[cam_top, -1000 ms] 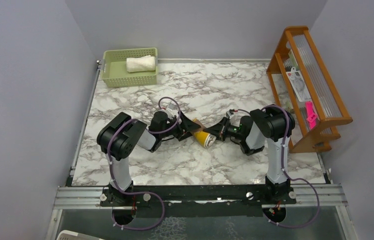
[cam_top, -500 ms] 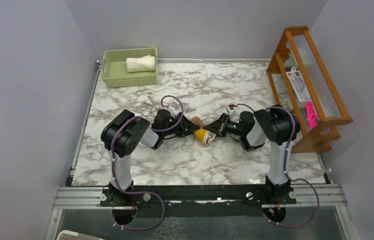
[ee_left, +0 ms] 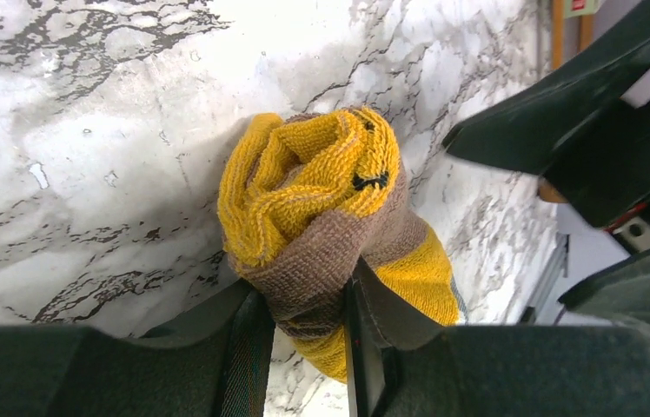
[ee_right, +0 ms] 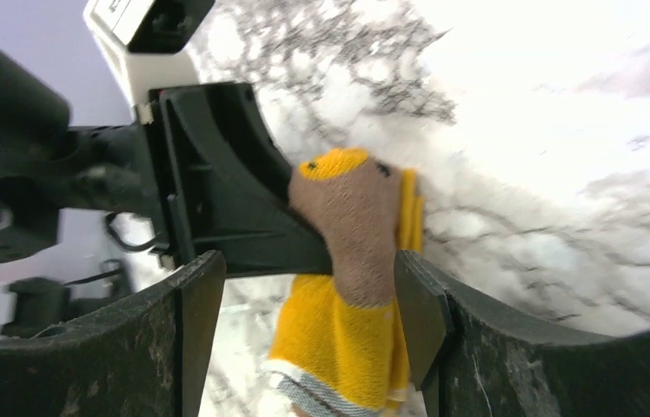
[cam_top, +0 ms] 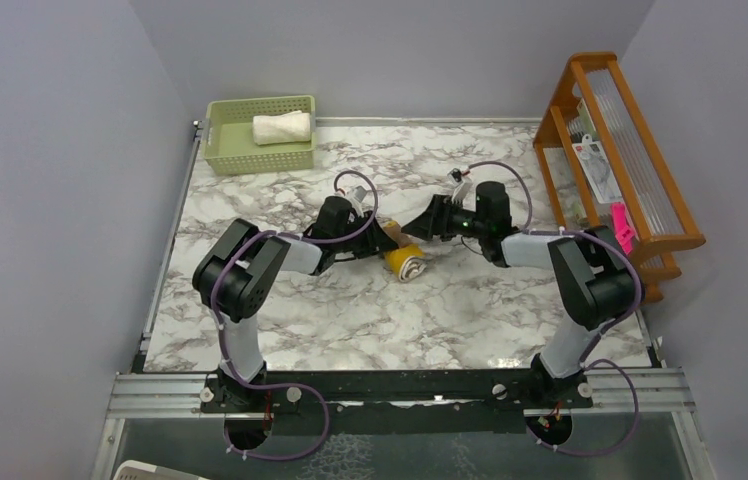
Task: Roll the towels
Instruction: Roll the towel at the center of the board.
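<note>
Pinching the rolled mustard-yellow towel (ee_left: 321,191) across its brown band, the left gripper (ee_left: 304,308) is clamped tight, one finger each side of the roll at the bottom of the left wrist view. The roll's spiral end faces that camera, and the roll lies on the marble table (cam_top: 430,320). In the top view the left gripper (cam_top: 382,240) comes in from the left, and the towel (cam_top: 408,265) sits just right of frame ctr, its pale coiled end turned toward the lower right.

The right gripper (ee_right: 304,295) is spread wide, w/ its fingers at lower left and lower right of the right wrist view and the towel (ee_right: 348,339) btwn them. Its lower-right finger (ee_right: 426,321) is just beside the brown patch. The picture is blurred there, so I can't tell if it touches. In the top view the right gripper (cam_top: 418,228) reaches in from the right, just above the roll, tips near the left gripper's.

Farther out, the cream-white towel (cam_top: 281,127) lies rolled in the pale green basket (cam_top: 260,158) at upper left of the frame, well apart from both arms. A wooden rack (cam_top: 615,165) stands at the right edge of the table.
</note>
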Robot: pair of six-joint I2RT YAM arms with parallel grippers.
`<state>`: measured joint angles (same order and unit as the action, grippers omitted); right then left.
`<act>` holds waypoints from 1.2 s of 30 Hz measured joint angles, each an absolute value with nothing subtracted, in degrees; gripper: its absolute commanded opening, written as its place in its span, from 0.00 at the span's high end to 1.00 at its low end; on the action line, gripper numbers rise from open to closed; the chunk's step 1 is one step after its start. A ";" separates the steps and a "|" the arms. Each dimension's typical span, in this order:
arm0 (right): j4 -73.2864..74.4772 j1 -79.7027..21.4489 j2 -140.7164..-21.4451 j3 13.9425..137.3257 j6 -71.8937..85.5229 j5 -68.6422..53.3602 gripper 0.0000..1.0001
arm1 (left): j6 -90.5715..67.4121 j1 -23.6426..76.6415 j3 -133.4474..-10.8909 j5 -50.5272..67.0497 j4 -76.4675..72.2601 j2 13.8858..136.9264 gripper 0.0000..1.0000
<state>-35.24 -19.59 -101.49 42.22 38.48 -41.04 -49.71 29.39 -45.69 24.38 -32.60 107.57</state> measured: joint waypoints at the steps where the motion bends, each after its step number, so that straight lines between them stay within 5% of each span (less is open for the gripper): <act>1: -32.16 -19.88 -100.49 43.33 35.42 -39.40 0.29 | -48.40 29.39 -46.39 24.18 -30.79 107.39 0.67; 9: -16.23 -24.67 -94.48 44.93 17.37 -25.28 0.30 | -42.72 29.43 -49.21 23.66 -24.05 106.94 0.67; 26: -4.89 -33.85 -94.78 46.89 5.67 -17.21 0.41 | -40.80 29.32 -50.22 23.70 -21.30 106.94 0.66; 36: -3.01 -34.06 -99.59 50.04 7.51 -17.32 0.62 | -42.68 26.35 -50.19 27.31 -21.37 107.59 0.53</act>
